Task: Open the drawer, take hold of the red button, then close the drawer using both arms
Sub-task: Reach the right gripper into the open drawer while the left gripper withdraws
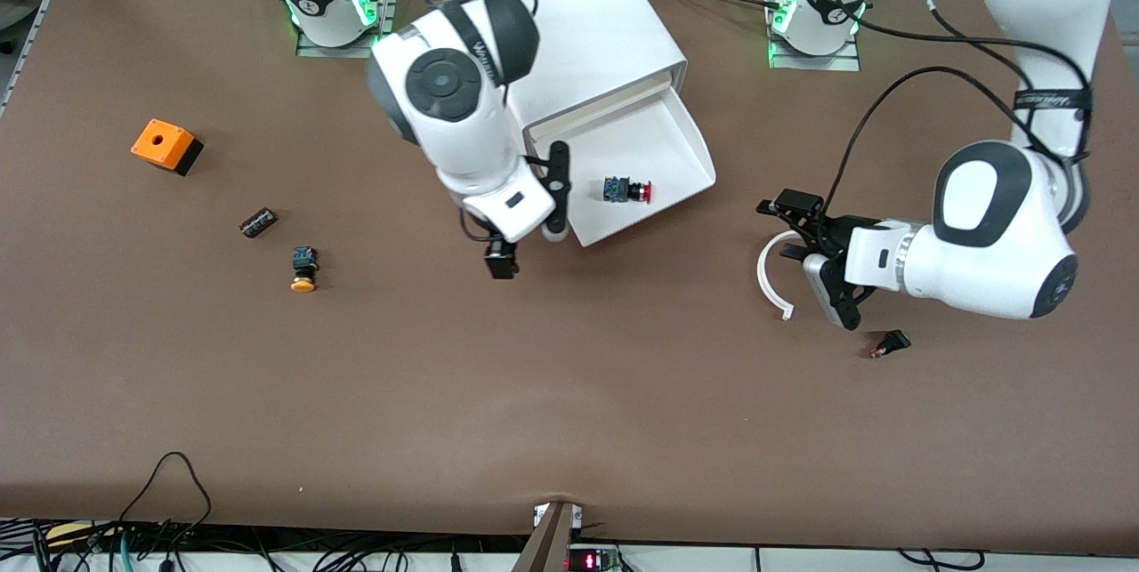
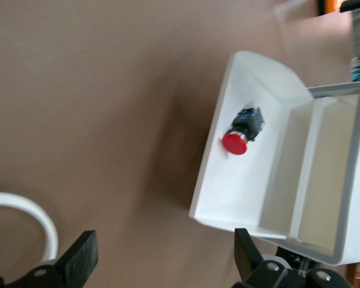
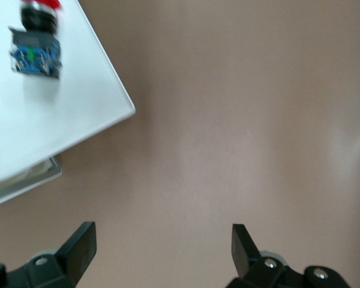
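Nearest the front camera, toward the left arm's end of the brown surface (image 1: 569, 394), lies a small black part (image 1: 891, 344). Just above it the left hand (image 1: 814, 261) hangs well above the surface with its fingers spread and holding nothing; a white curved strip (image 1: 772, 274) lies just beside it. Toward the right arm's end lie an orange-capped button (image 1: 303, 269), a small dark block (image 1: 257, 222) and, farther back, an orange box (image 1: 165, 146). The right hand (image 1: 529, 238) hovers over the surface at the drawer's corner — fingers spread, empty. The drawer (image 1: 685, 140) stands pulled out of the white cabinet (image 1: 587, 29), which lies between the two arm bases. The button (image 1: 626, 190) lies on its side on the drawer's floor — red cap toward the left arm's end, blue end toward the right hand, untouched by either hand.
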